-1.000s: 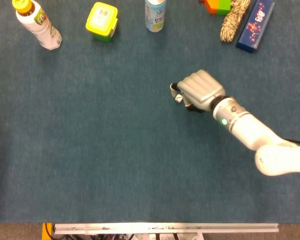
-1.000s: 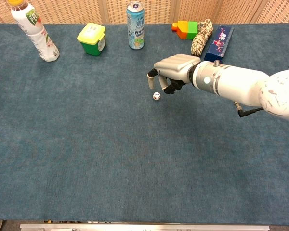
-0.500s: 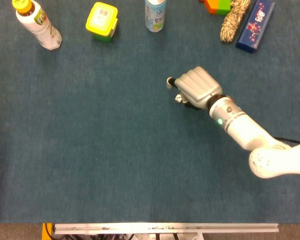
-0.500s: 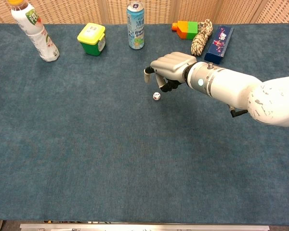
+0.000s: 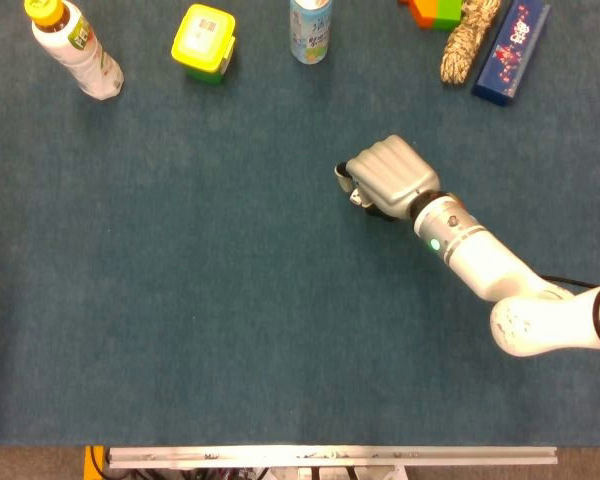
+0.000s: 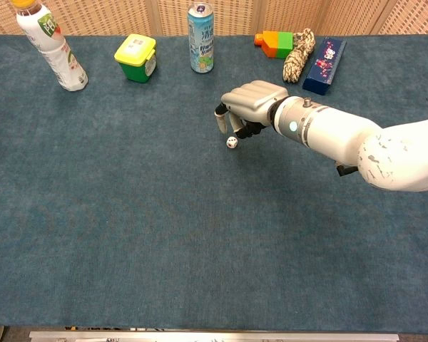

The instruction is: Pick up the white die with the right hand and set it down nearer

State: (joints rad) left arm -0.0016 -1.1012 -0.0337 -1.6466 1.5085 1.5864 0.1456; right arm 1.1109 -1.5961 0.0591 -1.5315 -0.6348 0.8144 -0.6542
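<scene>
The white die (image 6: 232,142) lies on the blue cloth table (image 6: 128,214), small with dark pips. My right hand (image 6: 248,107) hovers just behind and above it, knuckles up and fingers curled downward. One finger reaches down at the die's left and the others hang at its right, so the die sits just below the fingertips (image 6: 220,122). I see no firm grip on it. In the head view the right hand (image 5: 385,178) covers most of the die (image 5: 356,197). My left hand shows in neither view.
Along the far edge stand a white bottle (image 6: 53,46), a yellow-green tub (image 6: 135,57), a drink can (image 6: 200,32), coloured blocks (image 6: 274,43), a rope bundle (image 6: 298,53) and a blue box (image 6: 324,64). Bare blue cloth stretches from the die to the near edge.
My right hand has shifted slightly left and dropped closer over the die, its fingers now reaching down around it. The die lies where it lay before.
</scene>
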